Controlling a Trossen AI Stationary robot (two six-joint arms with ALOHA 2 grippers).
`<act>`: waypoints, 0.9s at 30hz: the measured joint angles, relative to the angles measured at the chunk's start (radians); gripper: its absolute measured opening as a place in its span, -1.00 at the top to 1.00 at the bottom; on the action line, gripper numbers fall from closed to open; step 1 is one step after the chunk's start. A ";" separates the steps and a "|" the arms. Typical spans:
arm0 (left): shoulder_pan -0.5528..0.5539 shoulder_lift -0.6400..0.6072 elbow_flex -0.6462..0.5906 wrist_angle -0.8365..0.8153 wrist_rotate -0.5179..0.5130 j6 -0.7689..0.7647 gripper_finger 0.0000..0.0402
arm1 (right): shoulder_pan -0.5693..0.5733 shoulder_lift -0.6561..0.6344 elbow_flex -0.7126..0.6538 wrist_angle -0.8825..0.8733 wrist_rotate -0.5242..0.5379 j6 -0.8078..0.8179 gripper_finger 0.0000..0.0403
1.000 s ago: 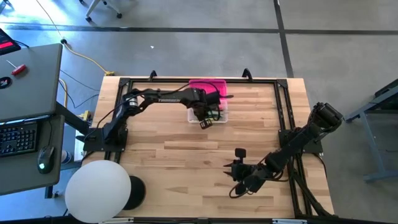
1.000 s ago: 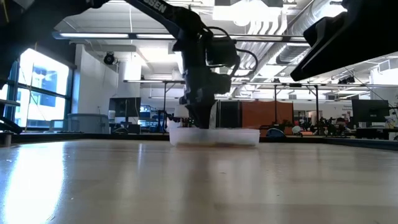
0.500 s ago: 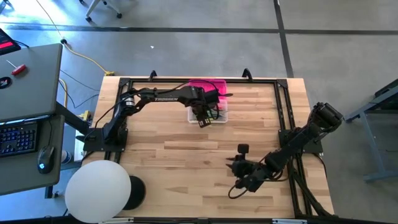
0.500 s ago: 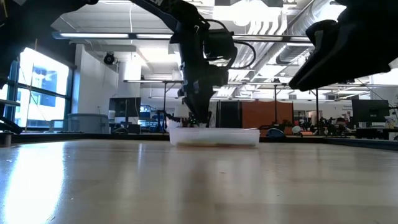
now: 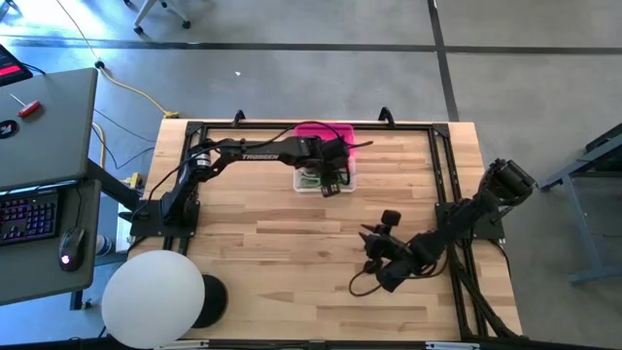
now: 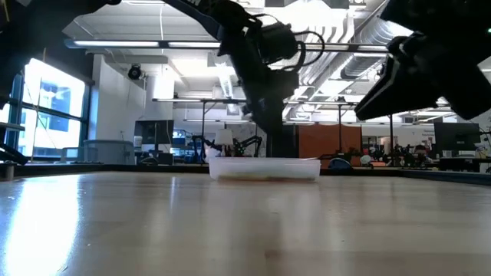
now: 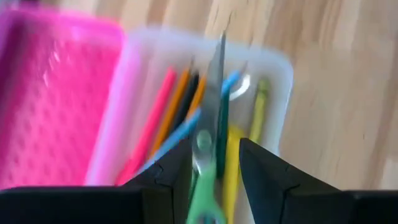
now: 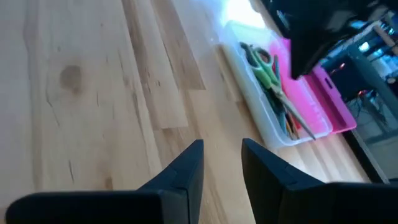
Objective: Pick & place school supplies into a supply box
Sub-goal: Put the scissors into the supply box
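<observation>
The supply box stands near the table's far edge, its clear base (image 5: pixel 305 181) lying in front of the open pink lid (image 5: pixel 313 131). Inside the base (image 7: pixel 273 68) lie pens and pencils (image 7: pixel 163 118) in pink, orange, blue and yellow. The green-handled scissors (image 7: pixel 209 140) rest on top of them. My left gripper (image 7: pixel 214 168) hovers open just above the base (image 6: pixel 265 169), one finger on either side of the scissors' handle and apart from it. My right gripper (image 8: pixel 221 155) is open and low over bare wood (image 5: pixel 372 241), facing the box (image 8: pixel 267 93).
Black frame rails (image 5: pixel 442 175) run along the table's edges. A white round object (image 5: pixel 153 297) sits at the near left corner. A loose cable (image 5: pixel 362 284) trails by my right arm. Bare wood (image 5: pixel 272 243) spreads across the table's middle. A desk with a keyboard (image 5: pixel 29 214) stands off to the left.
My left gripper has risen from inside the box's base to just above its rim, drifting a little toward the table's right. My right arm has moved toward the far edge, closer to the box.
</observation>
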State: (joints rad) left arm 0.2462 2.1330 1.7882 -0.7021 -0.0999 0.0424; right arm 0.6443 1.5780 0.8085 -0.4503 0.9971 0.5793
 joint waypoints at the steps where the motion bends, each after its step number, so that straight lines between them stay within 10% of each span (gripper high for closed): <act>1: 0.001 0.003 0.000 0.027 0.001 0.025 0.19 | -0.008 0.000 0.000 0.000 -0.010 0.000 0.57; 27: 0.003 0.113 0.000 0.172 -0.007 0.118 0.33 | -0.025 -0.001 0.000 0.039 -0.095 0.042 0.57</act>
State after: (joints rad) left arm 0.2489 2.2456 1.7882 -0.5303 -0.1072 0.1608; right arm 0.6193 1.5768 0.8085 -0.4114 0.9019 0.6216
